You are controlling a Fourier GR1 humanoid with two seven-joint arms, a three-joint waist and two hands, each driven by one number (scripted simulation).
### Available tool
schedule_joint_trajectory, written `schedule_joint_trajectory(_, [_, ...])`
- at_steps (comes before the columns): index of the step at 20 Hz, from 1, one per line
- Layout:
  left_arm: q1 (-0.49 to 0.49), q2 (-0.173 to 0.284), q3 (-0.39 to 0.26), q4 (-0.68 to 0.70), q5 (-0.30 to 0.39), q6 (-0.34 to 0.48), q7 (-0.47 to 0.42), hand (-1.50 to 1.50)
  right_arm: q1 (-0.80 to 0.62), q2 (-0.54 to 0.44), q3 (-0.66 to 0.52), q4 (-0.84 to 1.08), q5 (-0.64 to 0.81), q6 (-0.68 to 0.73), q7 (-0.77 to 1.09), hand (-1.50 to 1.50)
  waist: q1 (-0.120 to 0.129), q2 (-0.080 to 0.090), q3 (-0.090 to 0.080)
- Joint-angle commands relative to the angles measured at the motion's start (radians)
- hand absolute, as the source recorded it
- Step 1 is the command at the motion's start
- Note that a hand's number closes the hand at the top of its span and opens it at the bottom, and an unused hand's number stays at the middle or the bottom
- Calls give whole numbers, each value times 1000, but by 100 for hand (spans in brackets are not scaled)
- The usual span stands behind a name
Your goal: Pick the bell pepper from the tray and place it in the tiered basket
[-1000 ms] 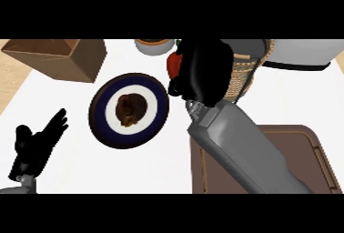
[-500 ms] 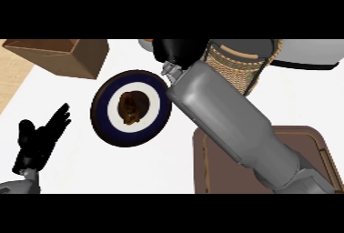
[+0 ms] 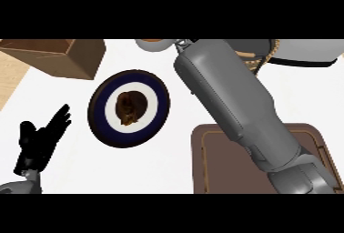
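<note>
There is only the one view, taken from the robot's head and looking steeply down on the white counter [image 3: 174,150], close enough that the right forearm [image 3: 235,109] fills the frame from lower right up to the top centre. The plate [image 3: 107,109] sits left of centre, a wooden box [image 3: 60,57] is cut off at the upper left, and a brown tray [image 3: 215,168] runs out at the lower right. The left hand [image 3: 40,143] shows at the lower left edge, fingers up.

Bright, even light; white counter [image 3: 168,168] glare-free; faint shadows; slight overall softness.
</note>
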Motion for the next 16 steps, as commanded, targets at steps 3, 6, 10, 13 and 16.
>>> schedule_joint_trajectory(3, [-6, 14, 39, 67, 17, -16, -45, 0, -49, 7, -121, 194, -34, -235, -64, 150, -28, 0, -1])
schedule_joint_trajectory(6, [-22, 0, 22, 12, 0, 13, 3, 0, -90, -4, -178, 295, -68, -274, -141, 150, -28, -1, 1])
schedule_joint_trajectory(10, [20, -1, 8, 6, -3, -4, -9, 0, -180, -120, -7, 460, 121, 119, -123, 150, -16, -2, -3])
schedule_joint_trajectory(13, [33, -38, 4, 2, -16, 38, -29, 0, -245, -156, 4, 513, 133, 198, -196, 150, -26, -7, -1])
schedule_joint_trajectory(16, [43, -29, -1, 3, -9, 6, -32, 0, -273, -150, 2, 577, 137, 219, -256, 150, -25, -4, 0])
